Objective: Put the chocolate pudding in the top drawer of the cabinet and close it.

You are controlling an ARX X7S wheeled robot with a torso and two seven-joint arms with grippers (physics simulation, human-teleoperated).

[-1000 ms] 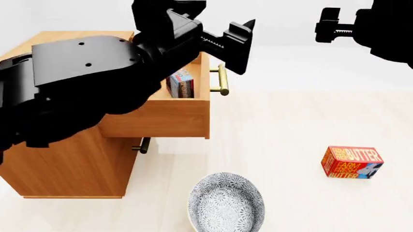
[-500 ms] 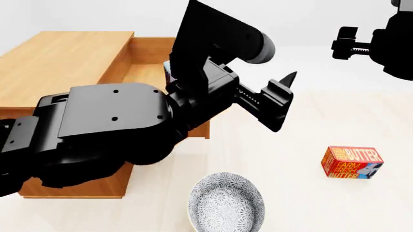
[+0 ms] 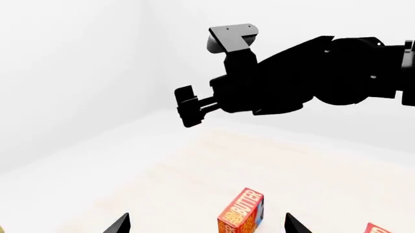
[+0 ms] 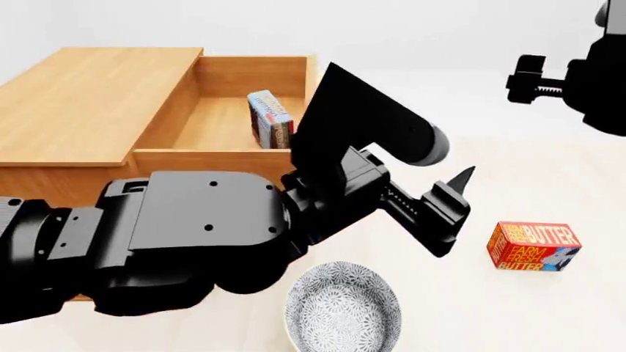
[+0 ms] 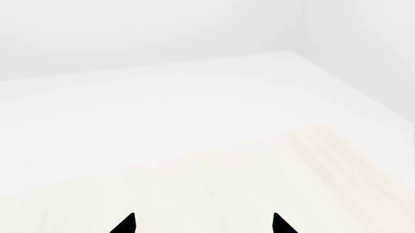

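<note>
Chocolate pudding [image 4: 270, 119] stands on edge inside the top drawer [image 4: 225, 121] of the cabinet [image 4: 88, 103], leaning near the drawer's right wall; the drawer is pulled fully out, so the placing step reads as done and the closing step as still to do. Left to right in the head view: the cabinet top and open drawer fill the upper left; the left arm crosses the lower left and centre, hiding the drawer front and its handle. The left gripper [image 4: 445, 209] hangs in free air over the floor, right of the drawer and above the patterned bowl [image 4: 342, 308]; its fingertips, seen in the left wrist view, stand apart with nothing between them. Further right lies a butter box [image 4: 533, 246] on the floor, well apart from the cabinet. At the upper right the right gripper [image 4: 533, 79] is raised, clear of everything; its wrist view shows two fingertips apart and empty over bare floor.

Judged next move: one gripper must return to the drawer front, which is out of sight behind the arm, and push it squarely inward until flush. The upright carton could tip if the push is abrupt.
</note>
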